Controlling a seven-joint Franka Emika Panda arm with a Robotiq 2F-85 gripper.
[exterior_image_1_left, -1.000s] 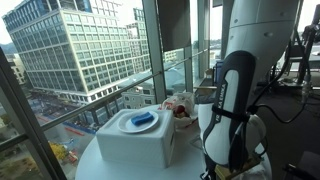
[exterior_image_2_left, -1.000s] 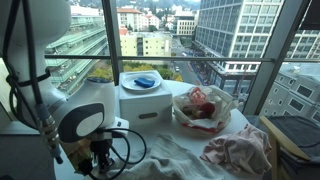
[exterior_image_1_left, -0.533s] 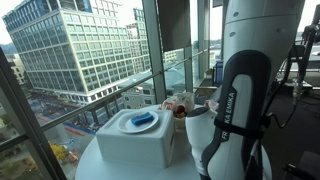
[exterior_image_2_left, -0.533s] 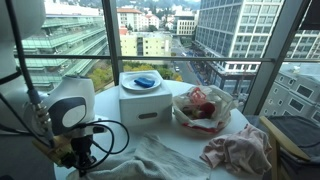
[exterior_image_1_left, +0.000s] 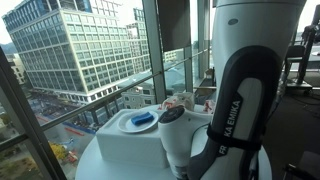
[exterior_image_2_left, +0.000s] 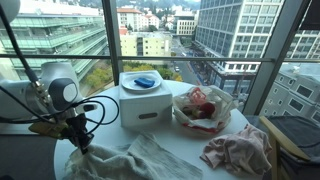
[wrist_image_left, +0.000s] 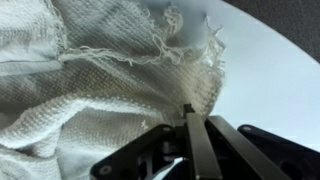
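A cream woven towel (exterior_image_2_left: 140, 160) with a frayed edge lies crumpled on the round white table (exterior_image_2_left: 190, 143). It fills the left of the wrist view (wrist_image_left: 90, 80). My gripper (exterior_image_2_left: 80, 147) is at the towel's near-window corner. In the wrist view its fingers (wrist_image_left: 188, 110) are pressed together at the fringed edge, shut on the towel's corner. In an exterior view the arm's body (exterior_image_1_left: 240, 110) hides the gripper.
A white box (exterior_image_2_left: 143, 102) with a blue object on a plate (exterior_image_2_left: 145, 80) stands by the window, also seen in an exterior view (exterior_image_1_left: 135, 140). A clear bag with red items (exterior_image_2_left: 203, 108) sits beside it. A pink cloth (exterior_image_2_left: 240, 150) lies at the table's edge.
The arm has swung along the table toward the window side. The gripper has moved with the towel's corner, and the towel now lies stretched out further.
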